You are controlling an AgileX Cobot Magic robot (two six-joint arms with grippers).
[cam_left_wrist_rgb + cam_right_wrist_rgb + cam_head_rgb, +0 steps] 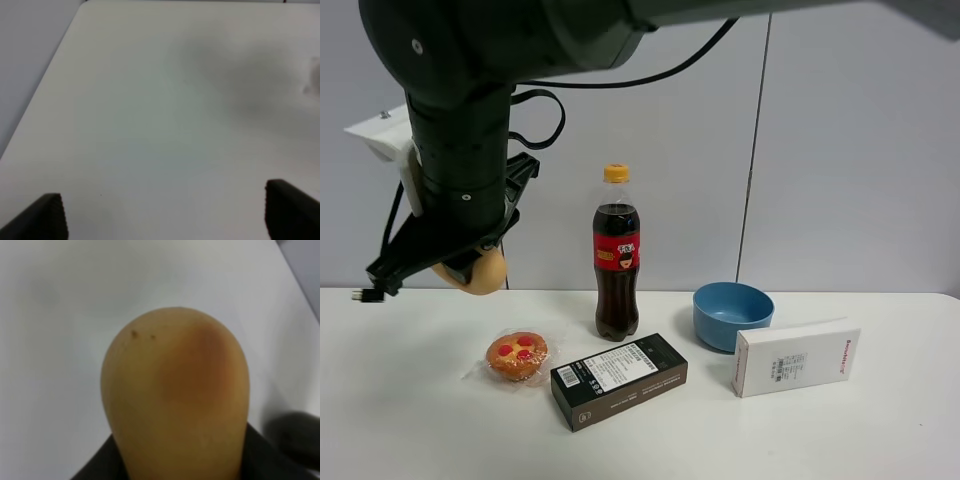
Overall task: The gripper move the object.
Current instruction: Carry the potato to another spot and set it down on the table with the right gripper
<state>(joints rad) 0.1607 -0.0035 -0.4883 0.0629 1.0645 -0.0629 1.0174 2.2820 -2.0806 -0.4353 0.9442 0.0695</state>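
The yellow-orange peach (486, 272) with a reddish blush hangs above the white table (400, 430) at the far left, held in the small black jaws of a bulky dark arm that comes down from the top. The right wrist view shows the same peach (175, 395) close up, filling the frame, with dark fingers (270, 460) on either side of it. So my right gripper (468, 272) has reached across to the left and is shut on the peach. My left gripper (165, 220) is open and empty, its fingers (292, 212) wide apart over bare table.
A plastic-wrapped muffin (517, 356) with red dots lies below and right of the peach. A black box (619, 380), a cola bottle (617, 255), a blue bowl (732, 315) and a white box (796, 357) stand to the right.
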